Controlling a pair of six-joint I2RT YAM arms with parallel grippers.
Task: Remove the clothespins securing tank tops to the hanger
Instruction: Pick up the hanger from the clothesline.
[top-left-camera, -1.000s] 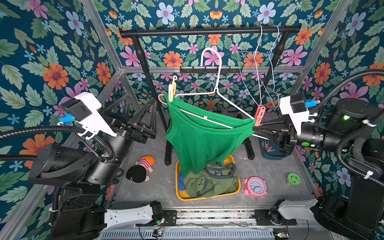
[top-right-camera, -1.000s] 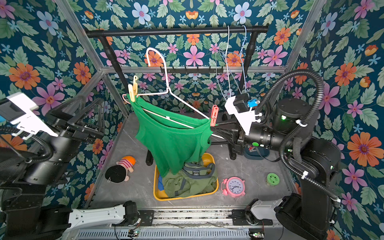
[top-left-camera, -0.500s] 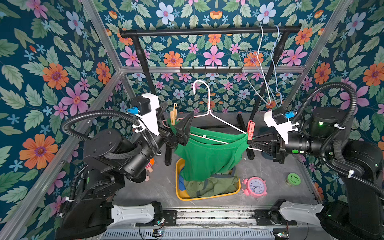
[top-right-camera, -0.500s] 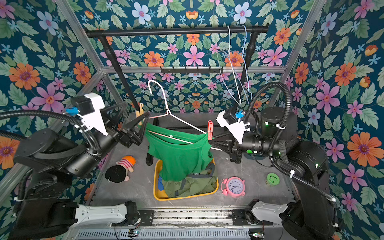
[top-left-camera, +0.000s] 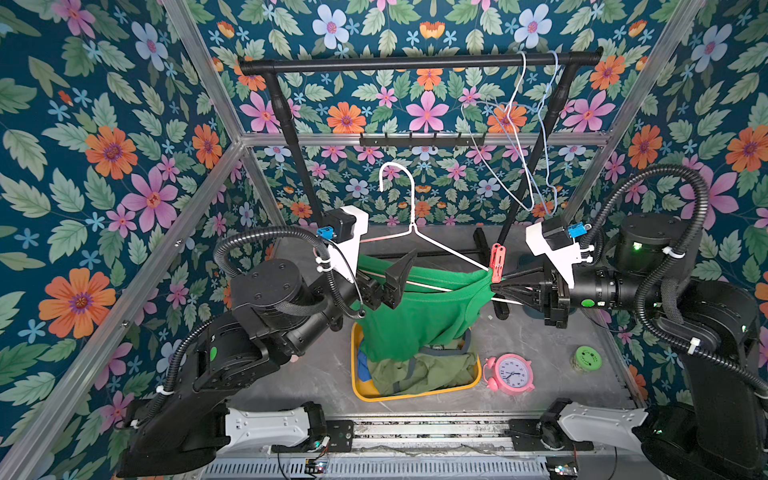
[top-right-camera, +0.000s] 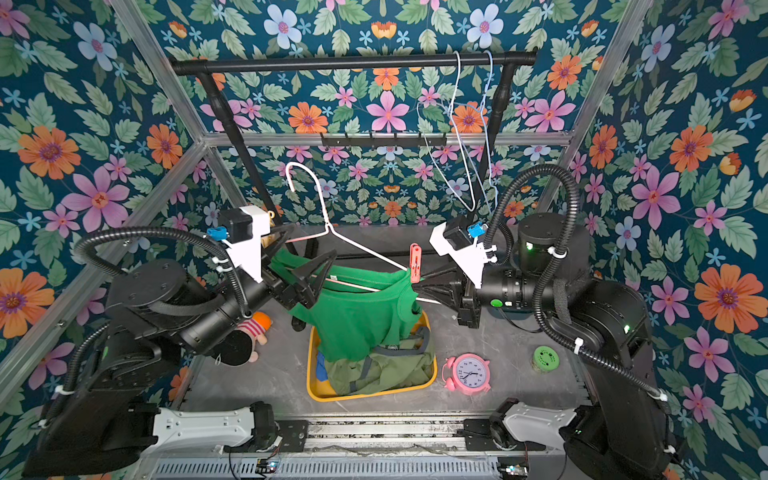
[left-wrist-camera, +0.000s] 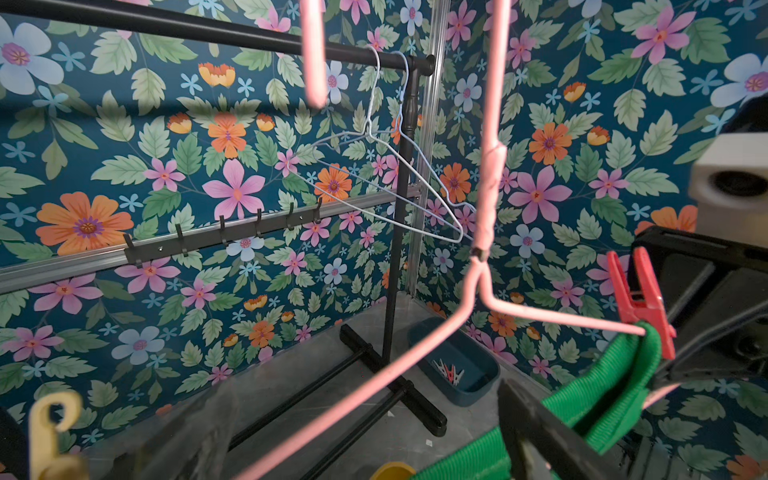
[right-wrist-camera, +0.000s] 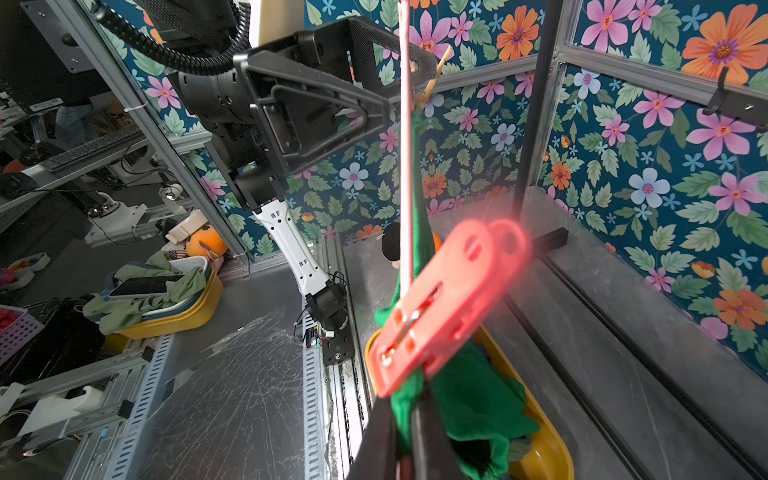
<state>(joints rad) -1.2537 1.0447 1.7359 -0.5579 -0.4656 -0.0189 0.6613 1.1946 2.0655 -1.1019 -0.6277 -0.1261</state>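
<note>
Overall: floral walls (top-left-camera: 104, 166), grey tabletop (top-left-camera: 540, 332); left hand (top-right-camera: 311, 243) spread wide, right hand (top-left-camera: 494, 286) clamped, seemingly on hanger (top-left-camera: 412, 208).

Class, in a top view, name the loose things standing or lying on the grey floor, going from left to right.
doll → yellow basket → pink alarm clock → green round tin

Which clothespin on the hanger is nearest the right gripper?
The red clothespin, beside the right gripper; the yellow one sits at the far end of the hanger.
</note>
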